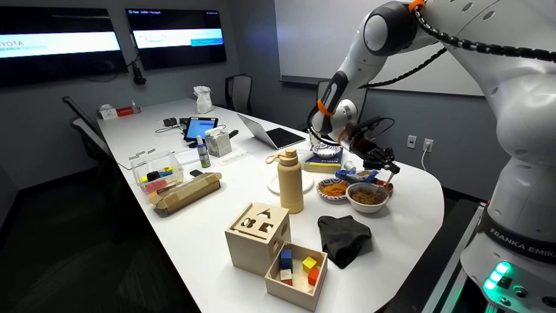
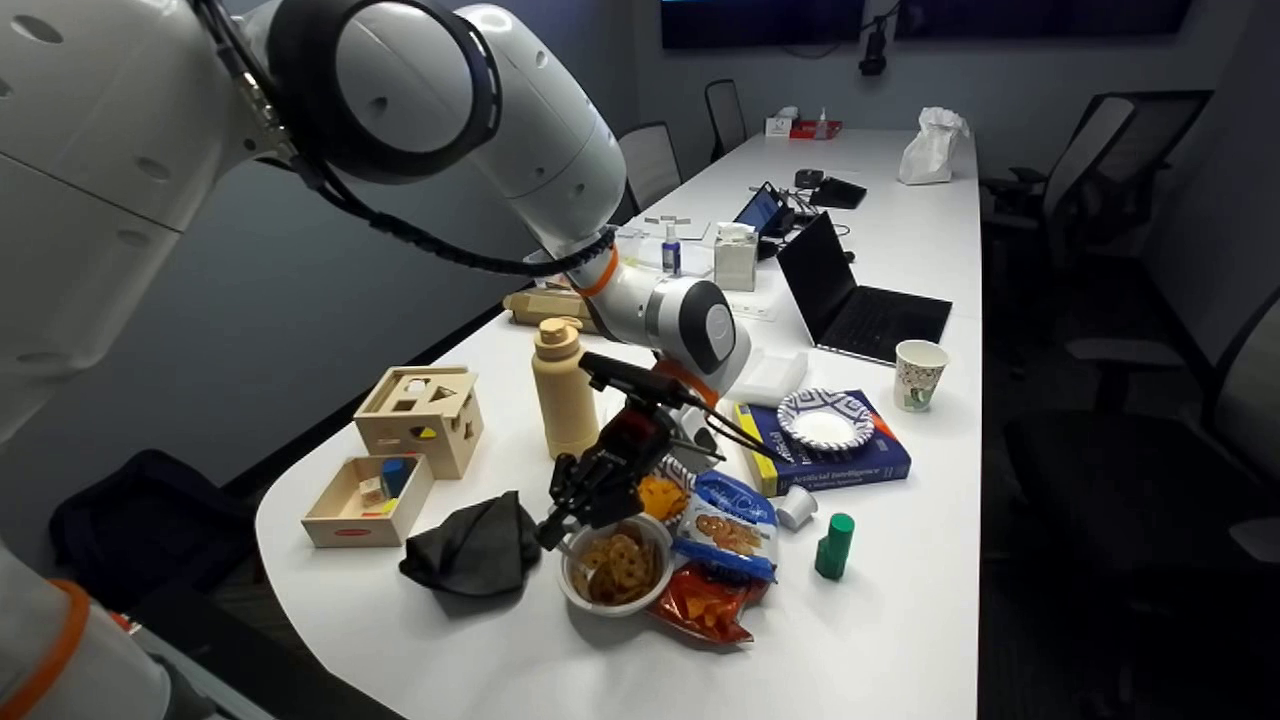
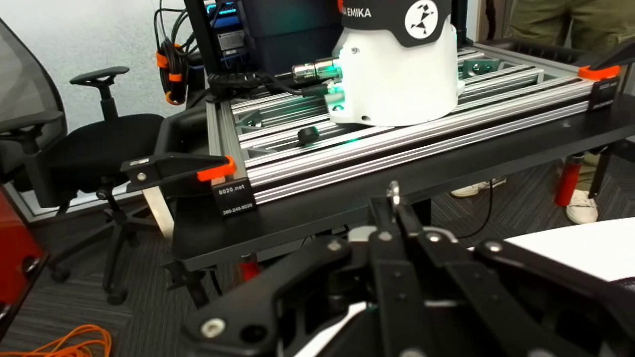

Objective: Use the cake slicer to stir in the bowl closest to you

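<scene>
Black gripper (image 3: 394, 204) pinching utensil (image 1: 389, 179) in white bowl (image 1: 367, 209) | base (image 1: 512, 258): FRANKA EMIKA | cap (image 3: 233, 199): 8020.net | book (image 2: 842, 468): Artificial Intelligence

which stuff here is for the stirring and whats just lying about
For the stirring:
what is presumably the cake slicer, gripped in the jaws
white bowl of brown snacks, which it reaches into

Just lying about:
patterned bowl of orange snacks
blue snack bag
red snack bag
tan bottle
black cloth
wooden shape box
laptop
</scene>
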### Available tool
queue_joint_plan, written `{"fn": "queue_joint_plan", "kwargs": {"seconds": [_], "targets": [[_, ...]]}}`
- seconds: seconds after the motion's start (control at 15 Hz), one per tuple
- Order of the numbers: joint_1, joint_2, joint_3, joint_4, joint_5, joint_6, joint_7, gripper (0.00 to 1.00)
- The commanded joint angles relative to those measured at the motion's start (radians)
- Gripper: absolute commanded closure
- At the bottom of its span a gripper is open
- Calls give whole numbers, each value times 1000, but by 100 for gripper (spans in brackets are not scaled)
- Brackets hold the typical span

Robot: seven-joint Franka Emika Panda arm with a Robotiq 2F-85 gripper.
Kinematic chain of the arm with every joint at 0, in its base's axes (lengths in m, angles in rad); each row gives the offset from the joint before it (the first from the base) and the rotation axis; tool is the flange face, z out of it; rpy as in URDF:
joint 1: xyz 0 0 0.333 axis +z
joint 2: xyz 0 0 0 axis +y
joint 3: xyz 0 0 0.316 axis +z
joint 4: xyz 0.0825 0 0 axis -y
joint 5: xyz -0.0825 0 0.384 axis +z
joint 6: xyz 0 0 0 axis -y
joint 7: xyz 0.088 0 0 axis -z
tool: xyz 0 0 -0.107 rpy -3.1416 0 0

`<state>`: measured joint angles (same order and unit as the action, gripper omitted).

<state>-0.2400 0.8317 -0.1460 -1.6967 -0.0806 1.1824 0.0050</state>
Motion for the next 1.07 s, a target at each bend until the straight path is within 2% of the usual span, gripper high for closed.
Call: {"fn": "queue_joint_plan", "kwargs": {"seconds": [0.0, 0.27, 0.6, 1.0], "targets": [[-29, -52, -11, -41, 16, 11, -43, 99], [-74, -92, -7, -65, 45, 37, -121, 99], [-129, -145, -9, -89, 149, 107, -201, 99], [-139, -140, -16, -82, 179, 125, -224, 99]]}}
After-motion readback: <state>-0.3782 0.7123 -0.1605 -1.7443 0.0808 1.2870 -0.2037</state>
